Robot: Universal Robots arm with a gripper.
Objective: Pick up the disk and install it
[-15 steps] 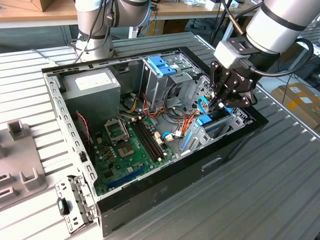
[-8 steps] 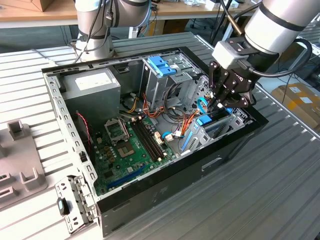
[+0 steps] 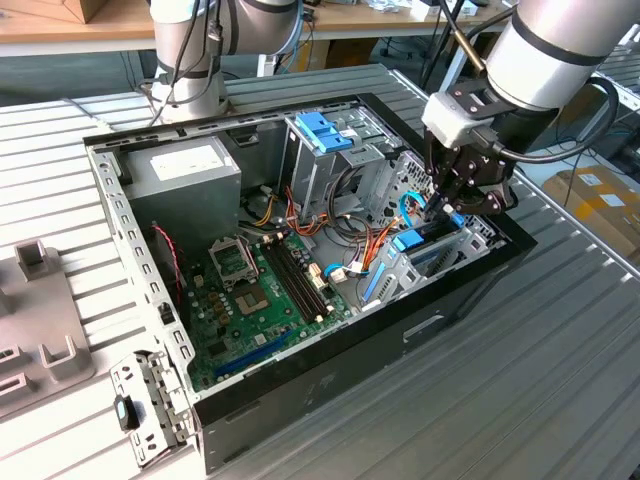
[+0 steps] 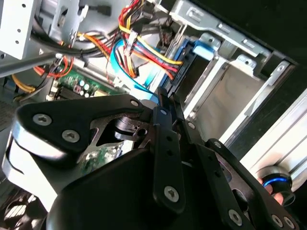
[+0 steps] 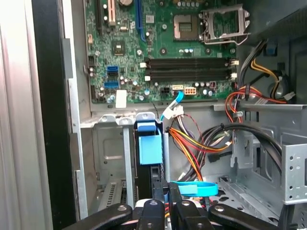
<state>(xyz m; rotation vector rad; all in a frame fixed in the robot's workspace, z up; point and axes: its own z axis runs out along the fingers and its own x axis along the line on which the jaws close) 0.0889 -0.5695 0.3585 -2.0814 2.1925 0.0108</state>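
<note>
Now | hand point(image 3: 447, 205) over disk point(image 3: 412, 240) | no legible writing

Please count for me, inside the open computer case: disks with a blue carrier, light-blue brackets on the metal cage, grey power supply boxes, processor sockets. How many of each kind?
Disk with blue carrier: 1
Light-blue bracket on the cage: 1
Grey power supply box: 1
Processor socket: 1
Total: 4

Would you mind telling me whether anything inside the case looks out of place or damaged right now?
Nothing stands out. The disk sits upright in its metal bay, square with the slot, and the gripper is right above it. Loose cables lie beside the bay, not across it.
</note>
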